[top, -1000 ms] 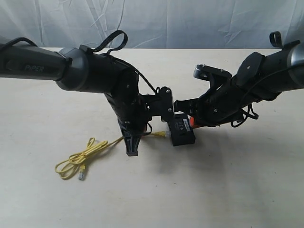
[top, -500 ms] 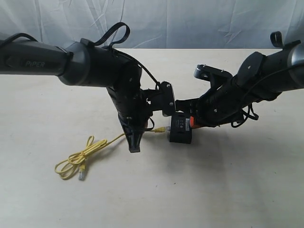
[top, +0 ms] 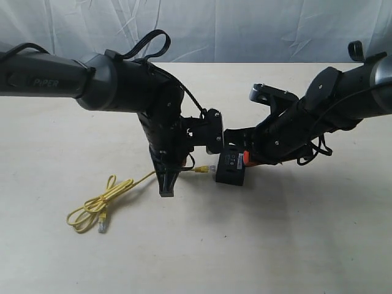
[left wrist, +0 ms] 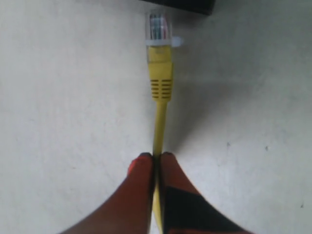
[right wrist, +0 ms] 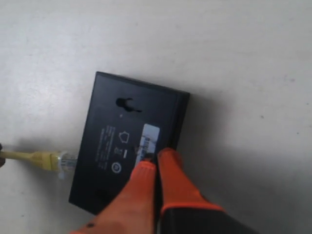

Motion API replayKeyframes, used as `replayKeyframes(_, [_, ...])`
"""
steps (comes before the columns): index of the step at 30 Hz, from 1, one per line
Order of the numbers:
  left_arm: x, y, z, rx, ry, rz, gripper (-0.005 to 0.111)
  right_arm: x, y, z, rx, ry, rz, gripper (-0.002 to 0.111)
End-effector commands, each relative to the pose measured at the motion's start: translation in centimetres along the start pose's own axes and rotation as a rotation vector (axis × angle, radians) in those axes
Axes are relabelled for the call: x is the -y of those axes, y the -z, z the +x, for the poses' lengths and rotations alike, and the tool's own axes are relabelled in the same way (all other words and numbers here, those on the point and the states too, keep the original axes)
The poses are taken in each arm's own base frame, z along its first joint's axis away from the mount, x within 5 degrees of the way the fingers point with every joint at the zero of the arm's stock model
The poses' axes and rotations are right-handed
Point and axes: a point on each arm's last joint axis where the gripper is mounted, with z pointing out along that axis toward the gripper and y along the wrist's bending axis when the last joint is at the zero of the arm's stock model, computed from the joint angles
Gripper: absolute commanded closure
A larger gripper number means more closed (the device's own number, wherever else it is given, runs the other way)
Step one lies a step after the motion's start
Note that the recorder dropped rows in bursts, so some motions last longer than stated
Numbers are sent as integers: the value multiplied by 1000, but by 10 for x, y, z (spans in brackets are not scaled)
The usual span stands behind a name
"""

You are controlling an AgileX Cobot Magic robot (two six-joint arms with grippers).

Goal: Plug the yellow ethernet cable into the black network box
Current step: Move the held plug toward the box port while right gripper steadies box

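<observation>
"PiPER" on left arm point(top: 46, 81); black network box point(right wrist: 117, 141) carries white label point(right wrist: 150, 137).

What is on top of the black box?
The right gripper rests on the box, partly covering a white label. Markings and a keyhole slot show; the label's covered part doesn't.

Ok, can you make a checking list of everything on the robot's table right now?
Surface: pale table, a few faint specks.
Job's things: yellow ethernet cable loosely looped at its far end; its clear plug sits right at the side of the black network box, not pushed in.
Clutter: nothing seen.
Grippers: left gripper jaws pinch the yellow cable behind the plug; right gripper jaws closed, tips on the box's top.
Cables: black arm wiring loops above the left arm.
Surroundings: wrinkled white cloth behind.
</observation>
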Motion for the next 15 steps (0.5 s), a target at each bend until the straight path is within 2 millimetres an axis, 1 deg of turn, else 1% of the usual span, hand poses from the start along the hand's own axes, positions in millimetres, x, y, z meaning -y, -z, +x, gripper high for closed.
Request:
replayKeyframes(1, [1, 1, -3, 11, -25, 5, 107, 0, 0, -2, 9, 5, 0, 109])
replayKeyframes(7, [3, 1, -6, 49, -60, 28, 107, 0, 0, -2, 9, 5, 0, 109])
replayKeyframes(15, [4, 1, -7, 51, -78, 39, 107, 0, 0, -2, 11, 5, 1, 109])
